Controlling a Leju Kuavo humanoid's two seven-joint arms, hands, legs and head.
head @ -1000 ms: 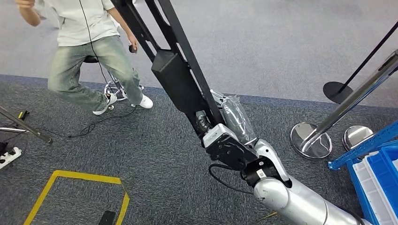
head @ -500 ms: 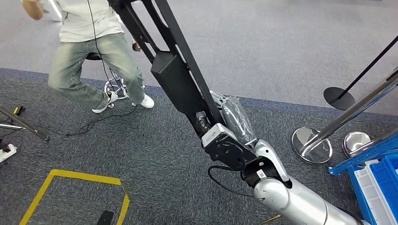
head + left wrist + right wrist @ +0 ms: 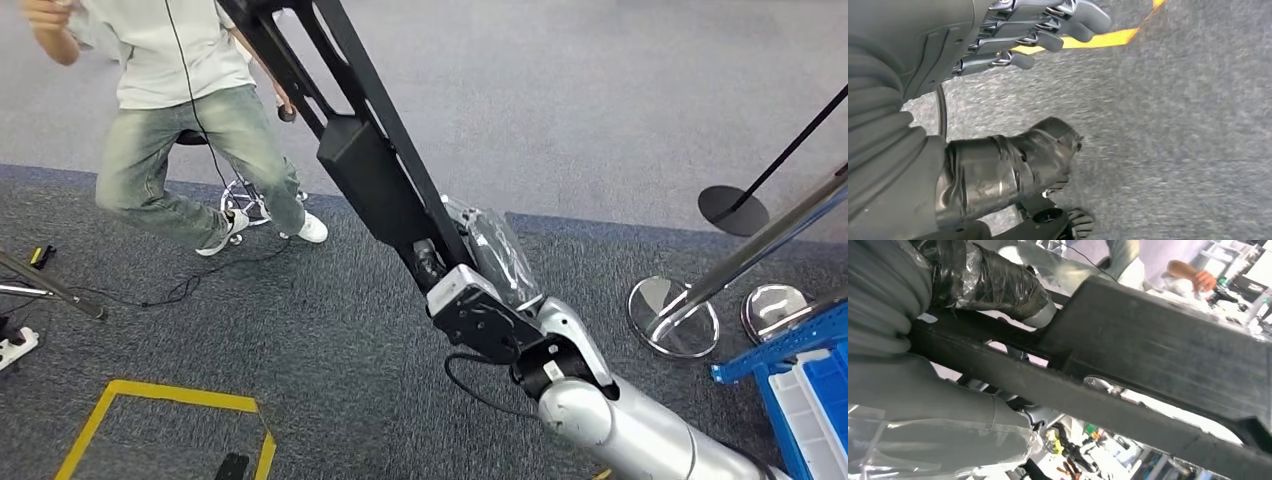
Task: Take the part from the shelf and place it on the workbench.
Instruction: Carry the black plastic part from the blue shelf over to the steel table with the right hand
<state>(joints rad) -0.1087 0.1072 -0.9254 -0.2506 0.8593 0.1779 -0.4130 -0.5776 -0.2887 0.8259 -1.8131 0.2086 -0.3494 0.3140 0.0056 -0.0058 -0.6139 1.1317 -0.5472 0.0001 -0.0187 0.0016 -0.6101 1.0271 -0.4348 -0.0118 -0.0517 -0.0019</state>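
Gripping the long black part (image 3: 365,170), my right hand (image 3: 480,285) sat a little right of centre in the head frame, wrapped in clear plastic, with the silver forearm running off toward the lower right corner. I saw the part slant from that hand up to the top edge left of centre, a boxy block fixed along its open black frame. From the right wrist camera the same part (image 3: 1148,365) crossed the picture as a thick dark bar, the taped thumb (image 3: 993,282) lying over it at the upper left, so I read that hand as closed around the part.

My left hand (image 3: 1013,45) hung over dark grey carpet (image 3: 1173,140) in its wrist picture, fingers (image 3: 1068,22) loosely apart at the top and the thumb (image 3: 1008,170) lower down; it held nothing.

At the upper left of the head frame a person (image 3: 180,110) in jeans and a pale shirt was sitting on a stool (image 3: 245,195), a cable trailing across the floor. I noted yellow floor tape (image 3: 150,400) at the lower left, chrome post bases (image 3: 672,315) at the right, and blue bins (image 3: 815,410) in the lower right corner
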